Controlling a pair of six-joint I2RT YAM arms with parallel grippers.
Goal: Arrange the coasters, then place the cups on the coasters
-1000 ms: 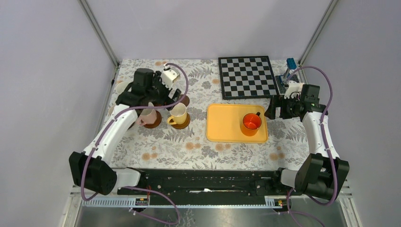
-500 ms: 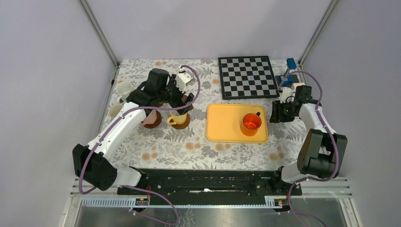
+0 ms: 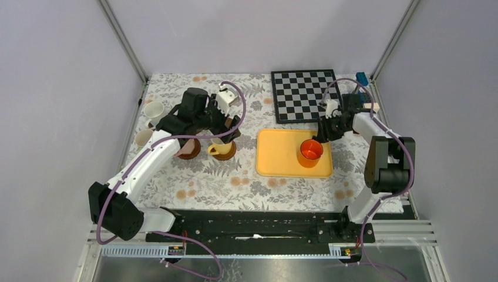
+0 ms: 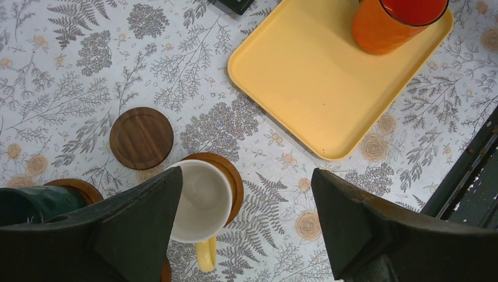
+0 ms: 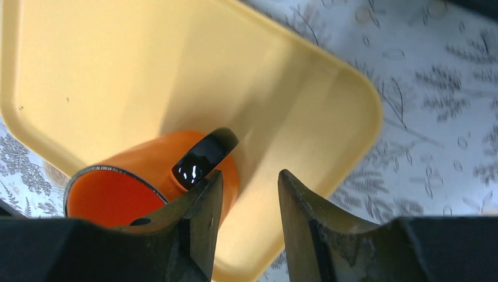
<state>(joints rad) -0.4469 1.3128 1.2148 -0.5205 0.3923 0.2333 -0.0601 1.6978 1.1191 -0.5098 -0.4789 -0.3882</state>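
Though sharply folded, right arm [image 3: 371,125] reaches orange cup [image 3: 311,151]

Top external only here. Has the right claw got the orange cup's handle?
Observer: No. Right wrist shows the black handle of the orange cup by one fingertip; only yellow tray shows between the fingers of the right claw.
Operator: Left claw holding anything?
Observer: No. The left claw is wide open above the cream-yellow cup on its coaster.
Operator: Free coaster nearby?
Observer: One bare coaster lies beside that cup, apart from it.
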